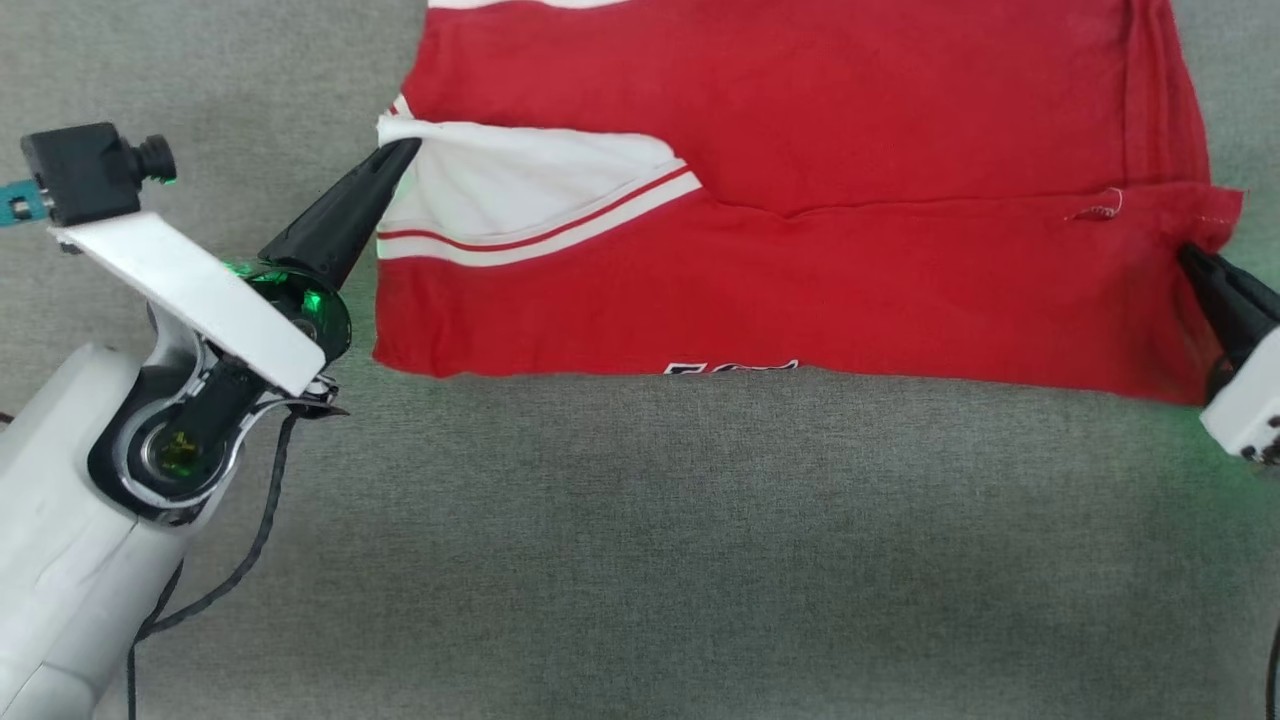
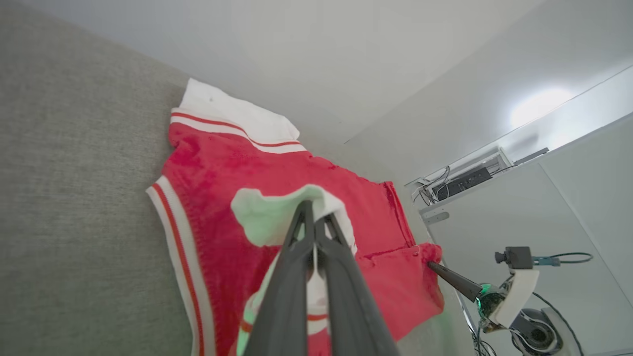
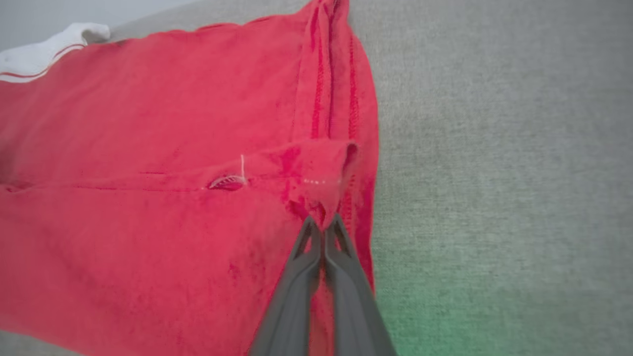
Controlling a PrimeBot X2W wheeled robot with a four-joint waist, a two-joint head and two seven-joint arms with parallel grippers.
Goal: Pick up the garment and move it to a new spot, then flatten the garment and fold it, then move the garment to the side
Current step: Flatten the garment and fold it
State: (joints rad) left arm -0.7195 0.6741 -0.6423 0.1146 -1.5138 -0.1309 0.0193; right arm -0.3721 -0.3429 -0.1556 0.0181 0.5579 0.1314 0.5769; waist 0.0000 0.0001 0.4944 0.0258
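Note:
The garment (image 1: 800, 180), a red jersey with white striped-trim sleeves, lies on the grey surface with its near half folded up over the rest; a strip of black lettering peeks out at the fold's front edge. My left gripper (image 1: 400, 150) is shut on the white sleeve corner at the garment's left edge, seen pinched between the fingers in the left wrist view (image 2: 314, 210). My right gripper (image 1: 1190, 255) is shut on the red hem corner at the right edge, where the cloth (image 3: 222, 148) bunches at the tips (image 3: 324, 222). Both pinched corners are lifted slightly off the layer beneath.
Grey fabric surface (image 1: 640, 540) stretches wide in front of the garment and to both sides. A dark cable (image 1: 255, 540) hangs from my left wrist. Pale walls and a shelf with electronics (image 2: 460, 183) stand beyond the surface.

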